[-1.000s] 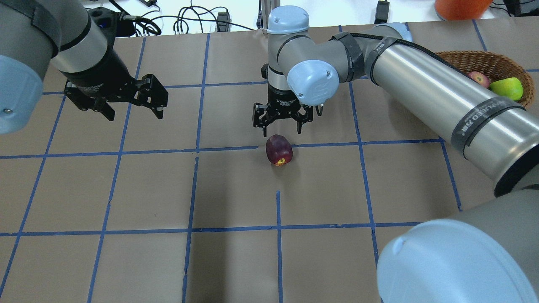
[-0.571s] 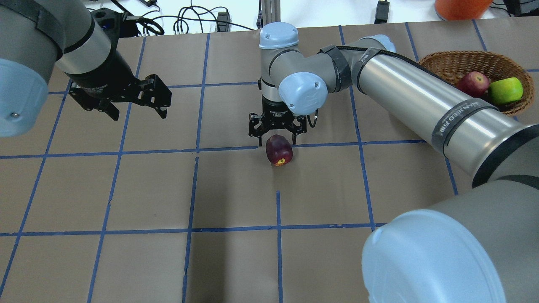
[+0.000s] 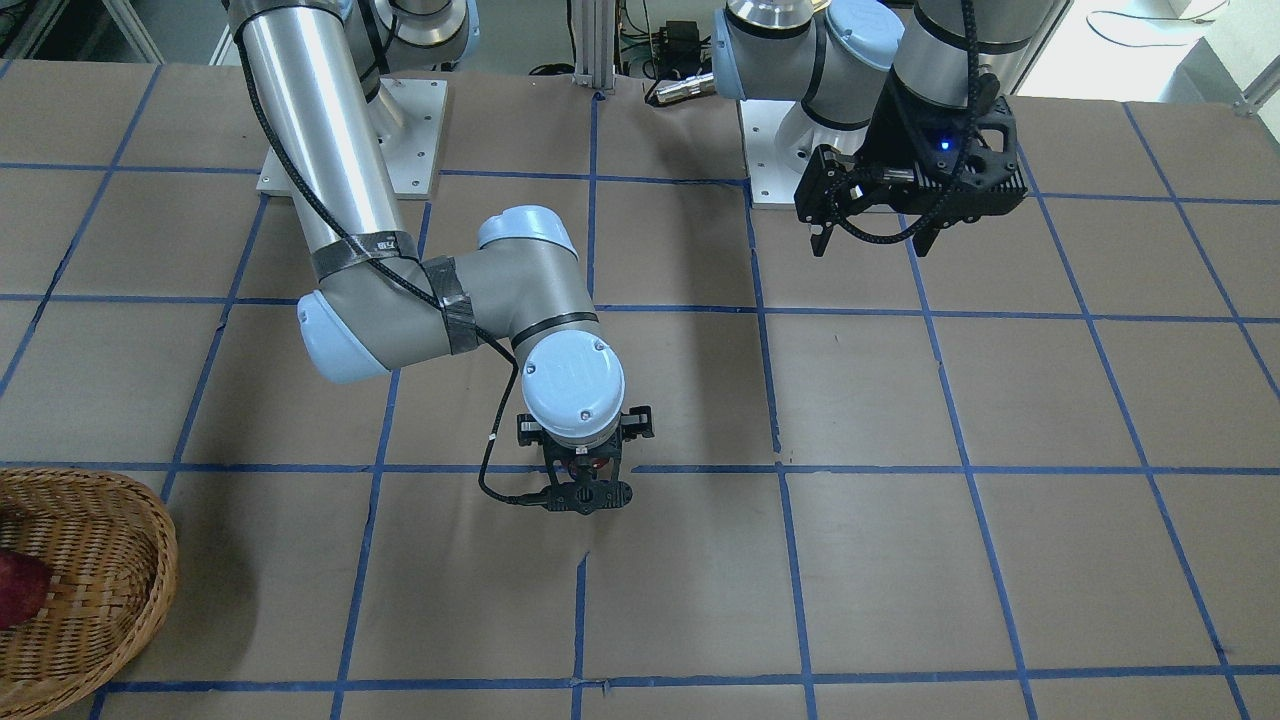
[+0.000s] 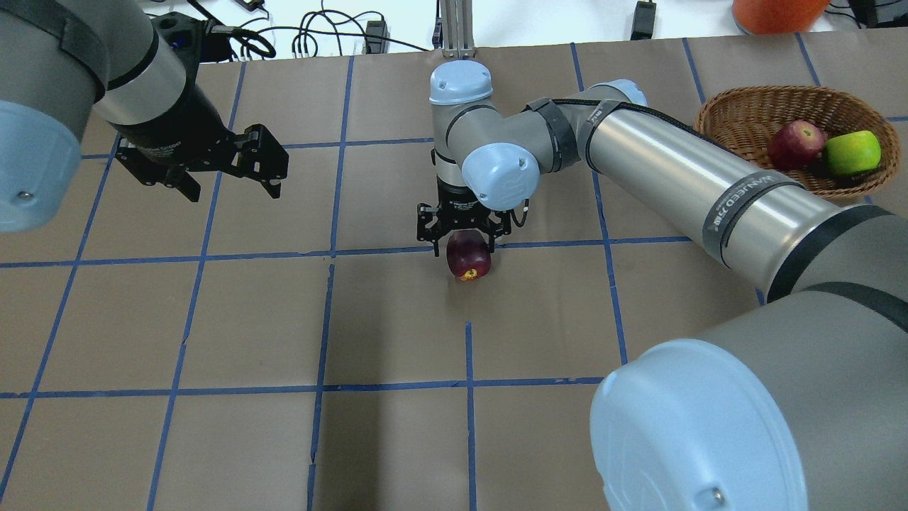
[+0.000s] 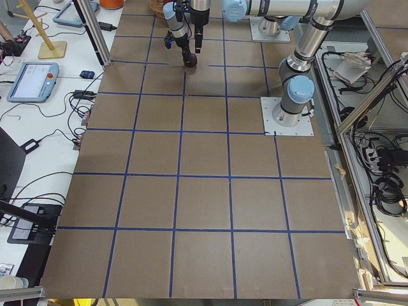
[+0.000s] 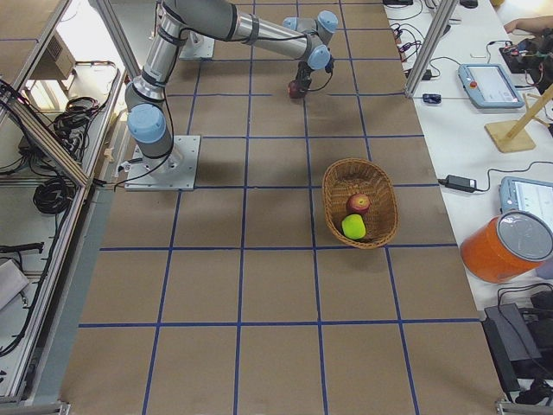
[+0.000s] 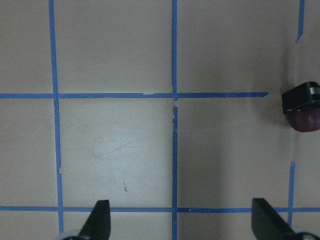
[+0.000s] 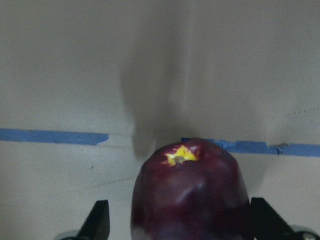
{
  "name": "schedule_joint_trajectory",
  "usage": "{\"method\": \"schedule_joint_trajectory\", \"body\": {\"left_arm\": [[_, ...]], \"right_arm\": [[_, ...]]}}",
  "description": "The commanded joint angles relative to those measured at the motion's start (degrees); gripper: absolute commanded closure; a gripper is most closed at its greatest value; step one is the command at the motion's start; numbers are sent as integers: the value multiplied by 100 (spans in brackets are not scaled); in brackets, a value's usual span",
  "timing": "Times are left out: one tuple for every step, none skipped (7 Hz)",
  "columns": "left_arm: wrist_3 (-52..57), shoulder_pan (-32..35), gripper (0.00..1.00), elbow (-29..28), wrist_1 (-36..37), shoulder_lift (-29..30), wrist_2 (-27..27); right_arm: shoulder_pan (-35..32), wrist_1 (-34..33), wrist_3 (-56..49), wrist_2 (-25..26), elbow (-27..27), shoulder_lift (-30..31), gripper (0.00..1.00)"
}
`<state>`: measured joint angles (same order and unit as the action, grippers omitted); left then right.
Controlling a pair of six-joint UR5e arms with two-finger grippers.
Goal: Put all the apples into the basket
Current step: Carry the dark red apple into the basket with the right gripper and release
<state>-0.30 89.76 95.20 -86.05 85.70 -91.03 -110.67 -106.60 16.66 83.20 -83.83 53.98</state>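
Observation:
The dark maroon apple (image 4: 469,260) lies on the table's middle, stem end toward the robot. My right gripper (image 4: 461,238) is open and lowered over it, one finger on each side; the right wrist view shows the apple (image 8: 190,195) between the fingers (image 8: 100,222). The wicker basket (image 4: 752,106) stands at the far right and holds the red apple (image 4: 791,144) and the lime green apple (image 4: 851,152). My left gripper (image 4: 233,186) is open and empty, hovering over the far left of the table.
An orange container (image 4: 777,11) and cables (image 4: 319,32) lie beyond the table's far edge. Blue tape lines (image 4: 468,383) divide the brown table into squares. The right arm's long link (image 4: 709,191) spans from the near right to the middle.
My right gripper has come down from above the maroon apple and now straddles it. The right arm swung off the basket, which now shows fully. The left gripper barely moved.

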Motion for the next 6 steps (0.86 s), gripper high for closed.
{"method": "schedule_joint_trajectory", "body": {"left_arm": [[-6, -3, 0, -1, 0, -1, 6], [-6, -3, 0, -1, 0, -1, 6], [-6, -3, 0, -1, 0, -1, 6], [-6, -3, 0, -10, 0, -1, 15], [-6, -3, 0, -10, 0, -1, 6], [-6, -11, 0, -19, -9, -1, 15]], "right_arm": [[1, -902, -48, 160, -413, 25, 95], [19, -898, -40, 422, -328, 77, 100], [132, -863, -40, 433, -301, 287, 100], [403, -663, -40, 433, -196, 646, 100], [1006, 1, -75, 433, 66, 1049, 100], [1656, 469, -371, 677, 269, 1236, 100]]}}
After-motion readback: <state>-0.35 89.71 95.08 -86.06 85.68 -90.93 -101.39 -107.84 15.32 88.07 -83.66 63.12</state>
